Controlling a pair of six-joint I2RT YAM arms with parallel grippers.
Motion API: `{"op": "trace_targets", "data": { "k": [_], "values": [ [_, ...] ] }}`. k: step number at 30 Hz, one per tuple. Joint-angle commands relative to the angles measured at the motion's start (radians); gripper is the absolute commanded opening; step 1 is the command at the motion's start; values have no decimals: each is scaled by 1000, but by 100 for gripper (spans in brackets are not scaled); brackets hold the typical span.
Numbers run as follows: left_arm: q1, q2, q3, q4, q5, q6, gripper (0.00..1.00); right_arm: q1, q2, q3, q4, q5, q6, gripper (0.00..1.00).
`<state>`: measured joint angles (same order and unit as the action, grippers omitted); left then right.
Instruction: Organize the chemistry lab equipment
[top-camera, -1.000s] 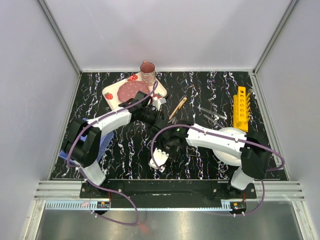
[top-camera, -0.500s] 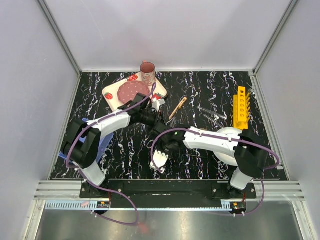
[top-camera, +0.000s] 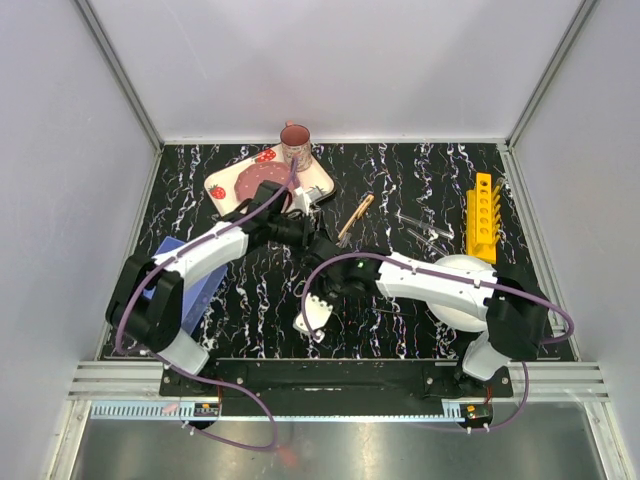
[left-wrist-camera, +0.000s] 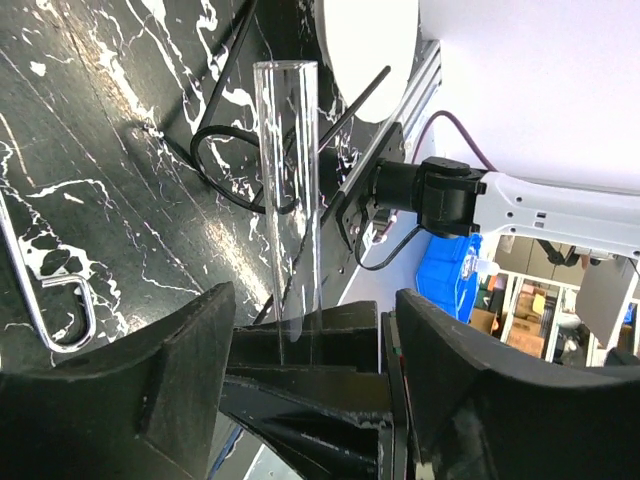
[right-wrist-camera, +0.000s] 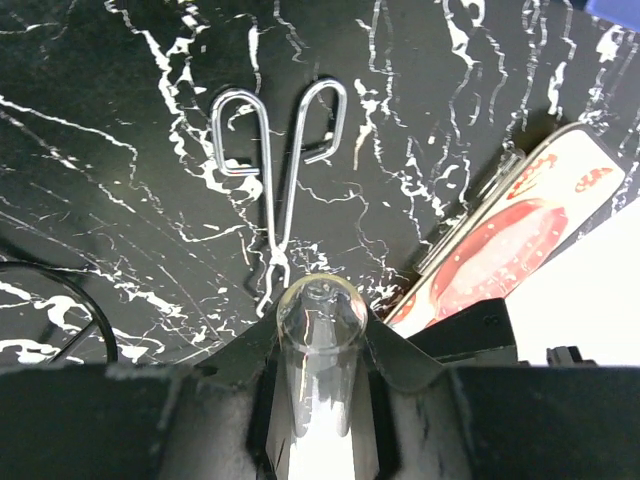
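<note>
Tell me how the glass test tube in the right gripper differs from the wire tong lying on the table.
The test tube is clear glass; the wire tong is bare metal wire. The test tube is clamped in the right gripper; the wire tong lies loose and flat on the table, with nothing gripping it. The test tube is one straight cylinder with a rounded end; the wire tong is bent into two loops. Both are slender.

The test tube (right-wrist-camera: 320, 310) is clear, smooth glass, and the tong (right-wrist-camera: 276, 245) is thin, bright metal wire. The table (right-wrist-camera: 120, 200) looks glossy, black with white marble veining; the rack (top-camera: 482, 215) is yellow plastic.
</note>
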<state>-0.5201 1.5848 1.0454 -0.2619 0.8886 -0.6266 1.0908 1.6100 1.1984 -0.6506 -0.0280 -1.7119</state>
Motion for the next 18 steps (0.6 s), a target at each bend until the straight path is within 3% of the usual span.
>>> {"op": "trace_targets", "data": {
  "k": [1, 5, 9, 11, 12, 13, 18],
  "values": [
    [43, -103, -4, 32, -25, -28, 72, -2, -56, 58, 22, -44, 81, 13],
    [91, -158, -8, 18, -59, -32, 81, -2, -78, 55, 16, -62, 127, 14],
    [161, -223, -34, 24, -121, -35, 84, -2, -97, 62, 13, -78, 199, 13],
    [184, -278, -56, 26, -201, -22, 84, -2, -102, 87, 5, -95, 271, 13],
    [199, -301, -62, 18, -242, -12, 89, -2, -108, 99, -12, -104, 303, 13],
    [201, -366, -71, 1, -372, 5, 89, -2, -111, 136, -24, -115, 340, 13],
    [203, -633, -163, 44, -652, 91, 92, -12, -133, 231, -84, -177, 627, 13]
  ]
}}
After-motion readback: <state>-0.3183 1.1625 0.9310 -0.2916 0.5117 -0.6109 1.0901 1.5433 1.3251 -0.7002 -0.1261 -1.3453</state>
